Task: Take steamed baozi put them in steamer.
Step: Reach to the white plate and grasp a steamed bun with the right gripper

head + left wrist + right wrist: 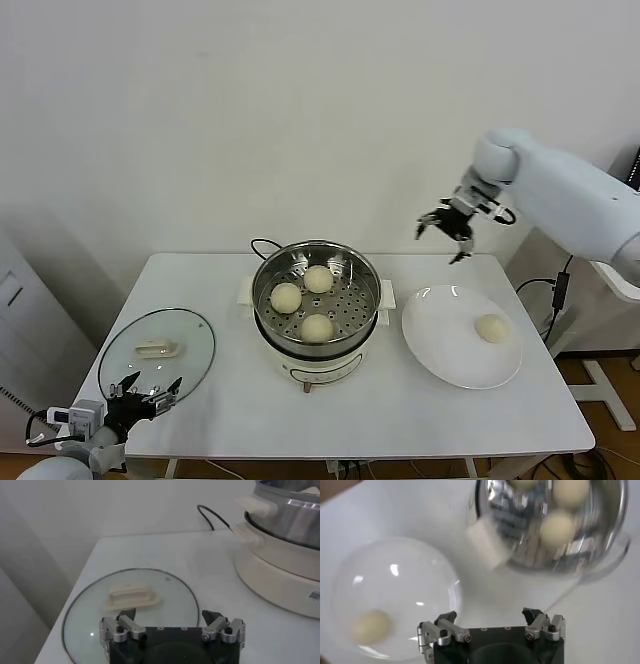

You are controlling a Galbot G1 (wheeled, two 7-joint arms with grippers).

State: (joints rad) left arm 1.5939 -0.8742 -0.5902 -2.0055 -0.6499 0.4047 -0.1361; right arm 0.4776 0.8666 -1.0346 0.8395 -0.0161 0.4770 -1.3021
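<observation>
Three cream-white baozi (317,327) lie in the shiny steamer (368,270) at the table's middle, on its white pot base. A single baozi (490,328) rests on the white plate (440,345) to the right. My right gripper (446,235) hangs open and empty high above the table's back edge, between steamer and plate. In the right wrist view the steamer (600,550) and the plate's baozi (371,626) lie below the open gripper (490,614). My left gripper (146,385) is open and empty, low by the front left corner over the glass lid (90,615).
The glass lid (190,350) with its white handle (157,348) lies flat on the table's left part. A black cord (262,243) runs behind the pot. A wall stands close behind the table. A white cabinet stands to the left.
</observation>
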